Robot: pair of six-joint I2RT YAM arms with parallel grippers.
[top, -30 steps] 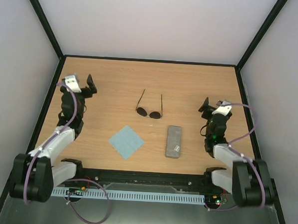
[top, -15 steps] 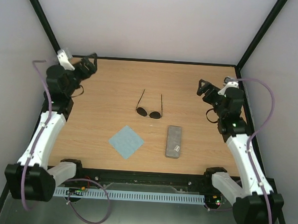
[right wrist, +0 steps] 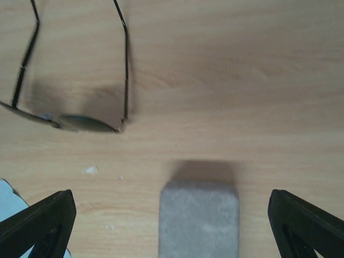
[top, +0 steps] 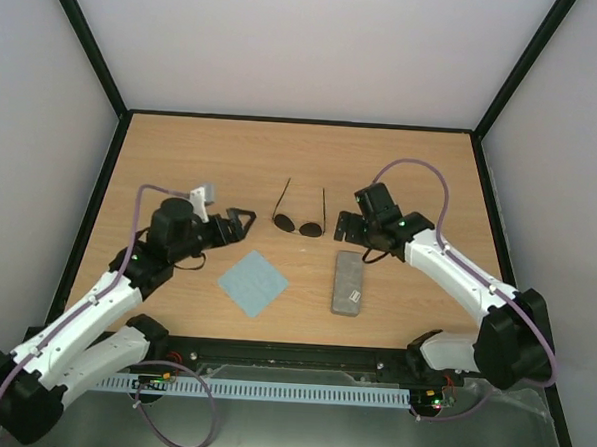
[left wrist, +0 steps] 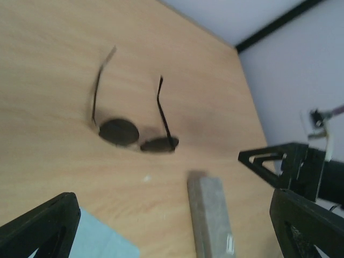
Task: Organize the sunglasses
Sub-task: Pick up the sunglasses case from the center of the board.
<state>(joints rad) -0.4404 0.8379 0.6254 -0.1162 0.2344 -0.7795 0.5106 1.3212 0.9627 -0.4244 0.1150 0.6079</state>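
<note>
On table (top: pixel 182 157), centre: sunglasses (top: pixel 299 222), unfolded, lenses toward the near edge, temples pointing away. Left gripper (top: pixel 246 226): jaws wide, empty, just left of the sunglasses. Right gripper (top: pixel 346 228): jaws wide, empty, just right of them, over the far end of the case (top: pixel 348 282). Cloth (top: pixel 252 282): flat, left of the case, apart from it.

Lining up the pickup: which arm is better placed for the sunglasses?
Probably left: the open left gripper points at the sunglasses, ahead in its wrist view; the right gripper looks down on the grey case.
</note>
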